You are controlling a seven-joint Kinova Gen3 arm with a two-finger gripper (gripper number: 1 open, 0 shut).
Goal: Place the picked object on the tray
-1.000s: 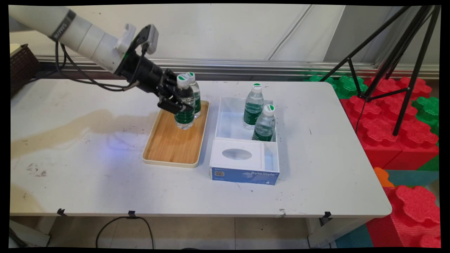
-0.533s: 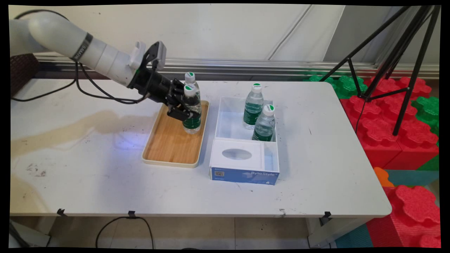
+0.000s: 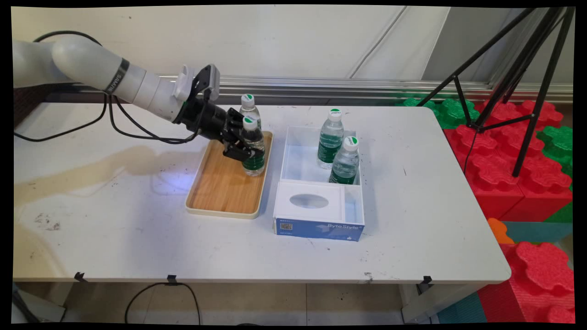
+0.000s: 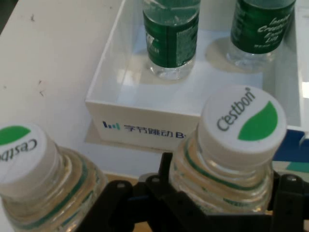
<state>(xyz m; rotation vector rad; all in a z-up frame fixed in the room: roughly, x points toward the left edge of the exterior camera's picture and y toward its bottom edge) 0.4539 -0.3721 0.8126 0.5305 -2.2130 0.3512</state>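
From the main view, the hand (image 3: 242, 147) is clamped on a water bottle (image 3: 253, 145) standing at the right edge of the wooden tray (image 3: 220, 188), with a second bottle (image 3: 249, 107) just behind it at the tray's far end; right of the tray a white box (image 3: 321, 183) holds two more bottles (image 3: 330, 137) upright, while the tray's near half and the worktop (image 3: 114, 220) to the left lie open. In the hand view, the held bottle's white-and-green cap (image 4: 243, 123) sits between the black fingers (image 4: 166, 181), the second bottle (image 4: 34, 179) close at the left, and the box wall (image 4: 145, 128) beyond.
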